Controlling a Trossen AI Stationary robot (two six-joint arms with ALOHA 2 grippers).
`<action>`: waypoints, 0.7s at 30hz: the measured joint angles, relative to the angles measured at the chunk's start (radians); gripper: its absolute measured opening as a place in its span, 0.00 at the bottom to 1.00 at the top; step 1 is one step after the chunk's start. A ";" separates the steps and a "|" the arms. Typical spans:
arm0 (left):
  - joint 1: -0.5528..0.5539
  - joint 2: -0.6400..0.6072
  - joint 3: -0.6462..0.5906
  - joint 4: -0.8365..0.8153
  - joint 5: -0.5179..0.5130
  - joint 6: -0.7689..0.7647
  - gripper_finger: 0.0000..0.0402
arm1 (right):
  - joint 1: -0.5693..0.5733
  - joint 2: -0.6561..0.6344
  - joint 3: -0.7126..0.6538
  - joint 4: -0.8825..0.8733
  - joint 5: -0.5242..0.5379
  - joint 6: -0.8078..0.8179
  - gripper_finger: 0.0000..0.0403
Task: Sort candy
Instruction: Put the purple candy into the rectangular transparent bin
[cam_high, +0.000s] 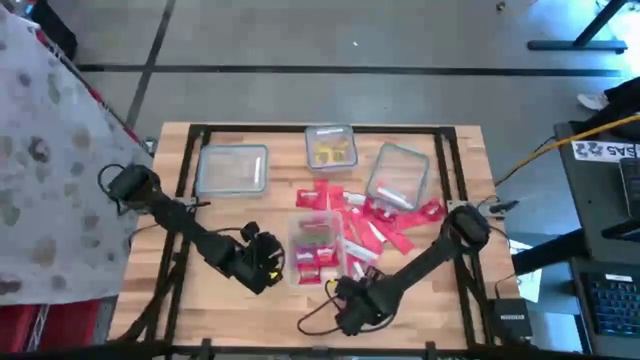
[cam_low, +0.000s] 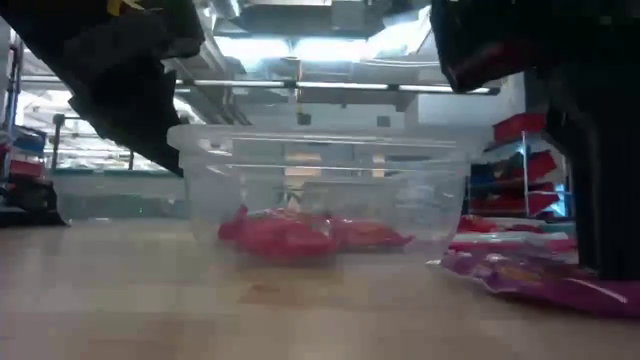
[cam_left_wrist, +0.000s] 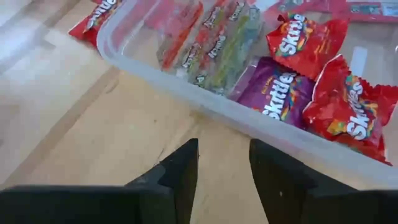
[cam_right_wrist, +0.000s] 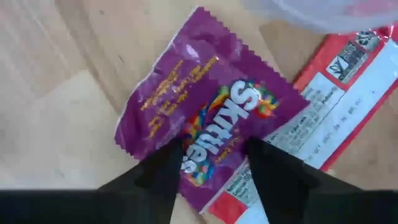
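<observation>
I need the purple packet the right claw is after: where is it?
The purple Skittles packet lies flat on the table under the right claw, overlapping a red packet, right of the nearest tub.

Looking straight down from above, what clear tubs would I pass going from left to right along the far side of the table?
Empty rectangular tub → small tub with yellow pieces → tilted tub lying among the red candy packets.

The red packet (cam_right_wrist: 348, 106) lies partly hidden under the purple packet (cam_right_wrist: 205, 118).
</observation>
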 joint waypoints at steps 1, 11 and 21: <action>0.000 0.000 0.000 0.000 0.000 -0.001 0.32 | 0.000 0.000 -0.002 -0.005 0.001 -0.005 0.28; 0.000 0.000 0.000 0.000 0.000 -0.003 0.32 | 0.010 -0.073 -0.015 -0.177 0.029 -0.089 0.02; 0.000 0.000 0.000 0.000 0.000 -0.004 0.32 | -0.016 -0.267 -0.008 -0.233 0.170 -0.382 0.00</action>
